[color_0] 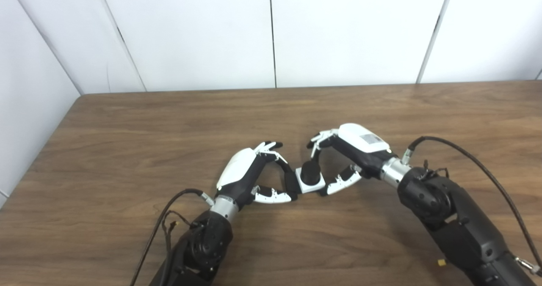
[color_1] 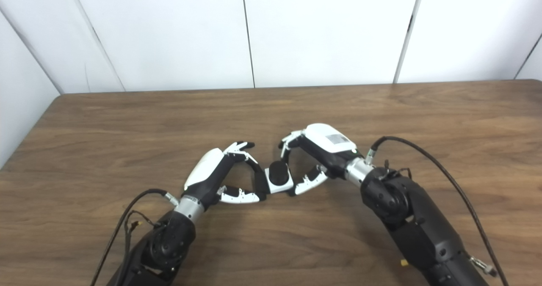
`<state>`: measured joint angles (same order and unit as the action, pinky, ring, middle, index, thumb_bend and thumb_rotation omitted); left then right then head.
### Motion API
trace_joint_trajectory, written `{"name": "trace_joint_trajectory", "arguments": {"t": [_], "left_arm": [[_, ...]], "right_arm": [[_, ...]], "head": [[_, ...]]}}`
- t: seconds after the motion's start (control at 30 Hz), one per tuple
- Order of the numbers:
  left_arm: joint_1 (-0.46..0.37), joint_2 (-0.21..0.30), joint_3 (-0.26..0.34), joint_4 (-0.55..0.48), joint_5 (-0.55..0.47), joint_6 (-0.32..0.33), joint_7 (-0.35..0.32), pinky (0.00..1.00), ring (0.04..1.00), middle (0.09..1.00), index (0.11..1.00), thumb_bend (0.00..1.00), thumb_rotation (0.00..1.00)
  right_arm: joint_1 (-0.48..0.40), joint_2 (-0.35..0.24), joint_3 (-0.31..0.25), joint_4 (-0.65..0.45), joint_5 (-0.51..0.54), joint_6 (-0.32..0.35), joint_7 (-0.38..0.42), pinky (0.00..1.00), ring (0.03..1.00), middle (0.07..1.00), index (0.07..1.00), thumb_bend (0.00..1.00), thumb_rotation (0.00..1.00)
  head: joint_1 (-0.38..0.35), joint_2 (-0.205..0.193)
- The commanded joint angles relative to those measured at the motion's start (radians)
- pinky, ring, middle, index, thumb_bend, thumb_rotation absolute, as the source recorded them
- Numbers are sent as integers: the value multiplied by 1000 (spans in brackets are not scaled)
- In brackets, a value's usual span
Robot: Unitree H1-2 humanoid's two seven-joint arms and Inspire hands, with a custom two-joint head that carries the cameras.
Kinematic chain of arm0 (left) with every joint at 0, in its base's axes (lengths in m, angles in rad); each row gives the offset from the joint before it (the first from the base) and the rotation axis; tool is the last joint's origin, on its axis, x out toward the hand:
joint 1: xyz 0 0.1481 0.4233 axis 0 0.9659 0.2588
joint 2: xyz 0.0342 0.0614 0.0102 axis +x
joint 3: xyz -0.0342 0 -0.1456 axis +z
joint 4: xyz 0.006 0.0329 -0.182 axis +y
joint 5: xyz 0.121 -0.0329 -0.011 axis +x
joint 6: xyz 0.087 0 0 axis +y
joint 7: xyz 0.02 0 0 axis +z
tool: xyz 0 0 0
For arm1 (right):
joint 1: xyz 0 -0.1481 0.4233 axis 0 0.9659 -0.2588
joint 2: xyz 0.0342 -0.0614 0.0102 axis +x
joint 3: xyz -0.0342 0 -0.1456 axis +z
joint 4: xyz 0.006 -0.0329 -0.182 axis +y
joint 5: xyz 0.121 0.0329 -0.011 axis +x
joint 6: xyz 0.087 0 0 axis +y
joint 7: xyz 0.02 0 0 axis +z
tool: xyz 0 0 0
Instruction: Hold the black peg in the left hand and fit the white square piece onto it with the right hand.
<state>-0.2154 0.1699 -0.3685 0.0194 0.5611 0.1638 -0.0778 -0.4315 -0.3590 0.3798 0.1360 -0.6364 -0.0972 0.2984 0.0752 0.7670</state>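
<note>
Both arms come in low and angle inward, hands meeting mid-table. Left hand point(color_0: 250, 174) with fingers curled forward, thumb point(color_0: 271, 196) stretched out below. Right hand point(color_0: 345, 157) arched over (white back up), fingers and thumb pinched in

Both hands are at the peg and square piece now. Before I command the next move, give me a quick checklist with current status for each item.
1. Black peg stands in white square piece: ok, looks seated.
2. Left hand holding the assembly: cannot tell; fingers touch its left side, grip unclear.
3. Right hand contact: cannot tell; fingers curl around the peg, thumb near the piece.
4. Piece flat on the table: cannot tell.
5. Cables clear of the hands: ok.
</note>
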Motion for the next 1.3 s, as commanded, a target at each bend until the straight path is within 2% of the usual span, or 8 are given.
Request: {"name": "trace_joint_trajectory", "arguments": {"t": [0.0,0.17,0.23,0.33,0.53,0.87,1.13,1.27], "left_arm": [[7,19,-11,11,19,29,-40,939,978,928,491,519,83],[8,19,-10,10,21,33,-41,937,975,926,491,519,82],[7,19,-11,11,22,34,-41,936,974,925,491,519,82],[4,19,-11,15,22,33,-42,937,975,925,491,519,83],[1,21,-8,12,21,40,-51,959,979,929,491,519,82],[-3,25,-7,31,19,19,-41,936,971,924,491,519,82],[-1,31,-8,29,23,15,-42,928,970,923,491,519,84],[0,33,-8,31,22,14,-45,931,971,925,491,519,83]], "right_arm": [[6,-43,5,41,-46,13,2,890,866,787,483,522,144],[3,-58,17,37,-48,49,33,905,877,799,488,520,152],[-2,-72,26,13,-53,76,79,905,891,826,622,677,283],[-12,-103,38,-22,-54,107,142,887,903,869,812,851,409],[-27,-161,15,-50,-39,150,207,908,934,926,975,965,474],[-29,-258,-62,-22,0,135,204,946,963,957,989,1000,532],[-17,-290,-124,-12,25,114,151,902,948,949,947,963,497],[-8,-284,-170,-21,46,91,91,811,908,921,911,930,506]], "head": [[-5,2],[-7,2],[-8,2],[-9,-1],[-12,-2],[-21,-5],[-28,-8],[-39,-9]]}}
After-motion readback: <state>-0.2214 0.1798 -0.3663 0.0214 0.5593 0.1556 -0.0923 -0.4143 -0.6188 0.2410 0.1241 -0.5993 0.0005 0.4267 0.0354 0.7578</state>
